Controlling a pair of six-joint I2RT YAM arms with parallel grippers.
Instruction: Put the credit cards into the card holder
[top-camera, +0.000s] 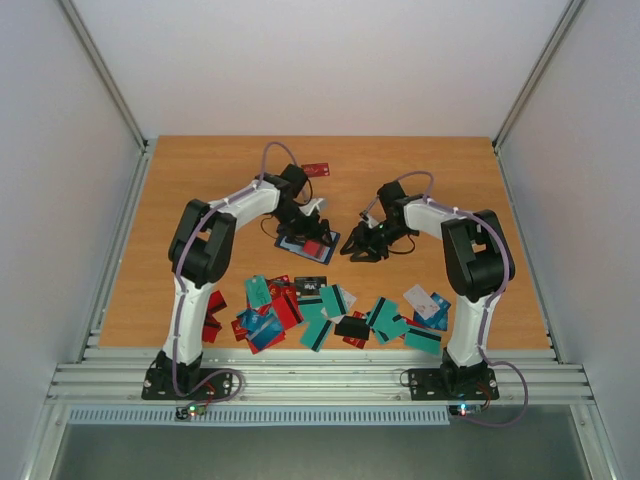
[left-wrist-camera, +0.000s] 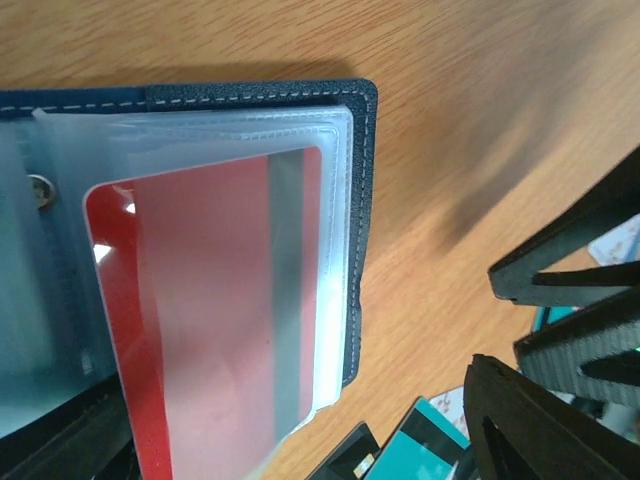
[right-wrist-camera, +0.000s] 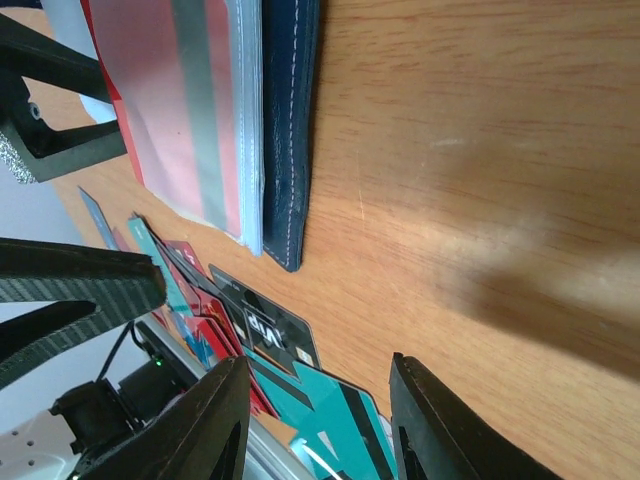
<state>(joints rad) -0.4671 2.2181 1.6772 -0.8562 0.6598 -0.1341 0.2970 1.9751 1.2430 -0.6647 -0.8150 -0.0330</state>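
The card holder (top-camera: 287, 243) lies open on the table's middle, its navy cover (left-wrist-camera: 362, 200) under clear sleeves. A red credit card (left-wrist-camera: 210, 300) with a grey stripe sits in the top sleeve, its lower left corner sticking out. My left gripper (top-camera: 314, 226) hovers right over the holder, open (left-wrist-camera: 336, 445), gripping nothing. My right gripper (top-camera: 362, 247) hangs just right of the holder (right-wrist-camera: 290, 130), open (right-wrist-camera: 320, 420), with bare table and loose cards below. Many credit cards (top-camera: 330, 305) lie spread along the front, teal, red, blue, white and black.
One red card (top-camera: 315, 169) lies alone at the back behind the left arm. A black card (right-wrist-camera: 265, 325) and teal cards (right-wrist-camera: 335, 410) lie closest to the holder's near edge. The two grippers stand close together at the holder.
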